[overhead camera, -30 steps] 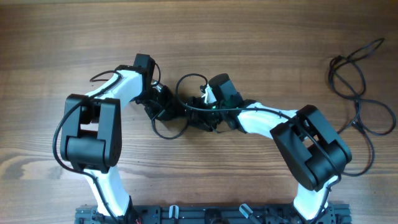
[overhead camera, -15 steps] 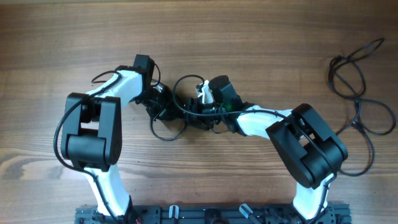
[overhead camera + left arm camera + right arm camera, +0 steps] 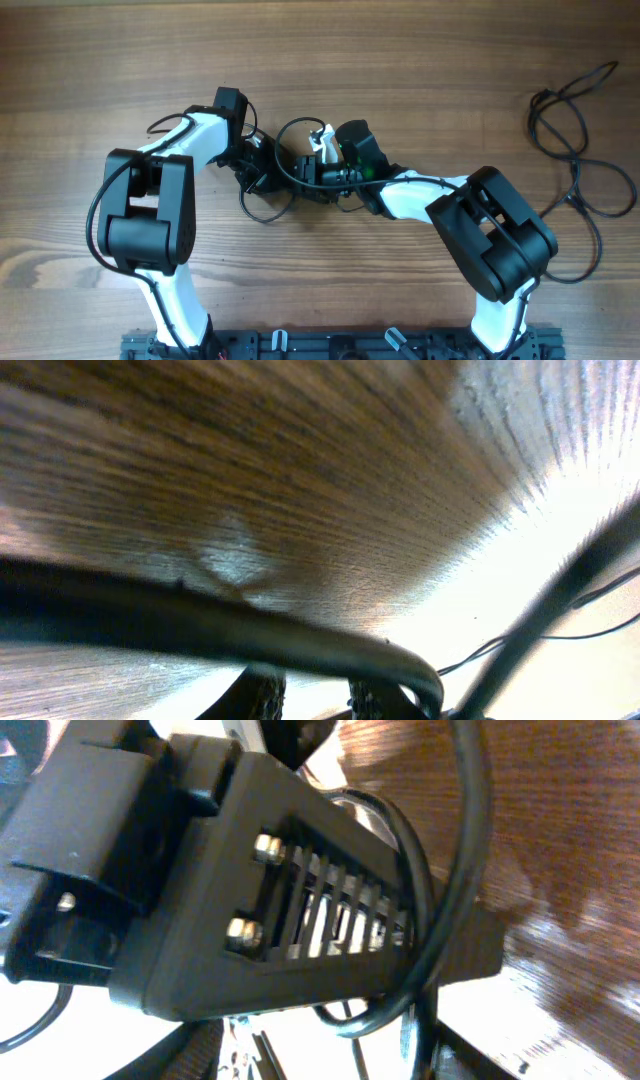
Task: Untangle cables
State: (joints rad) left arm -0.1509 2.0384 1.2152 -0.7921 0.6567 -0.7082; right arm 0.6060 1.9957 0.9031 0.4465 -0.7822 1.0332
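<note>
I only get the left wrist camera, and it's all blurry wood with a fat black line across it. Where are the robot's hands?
Observer: From overhead, the left gripper and right gripper meet mid-table, with the tangled cables looped between them.
Operator: Is that all the cables?
Observer: No. A second bunch of cables lies at the far right of the table, away from both arms.
Operator: Is the right hand grabbing one?
Observer: Not yet. The right wrist view shows a black cord curving round a black slotted block, and the jaws' tips show apart at the bottom edge.
</note>
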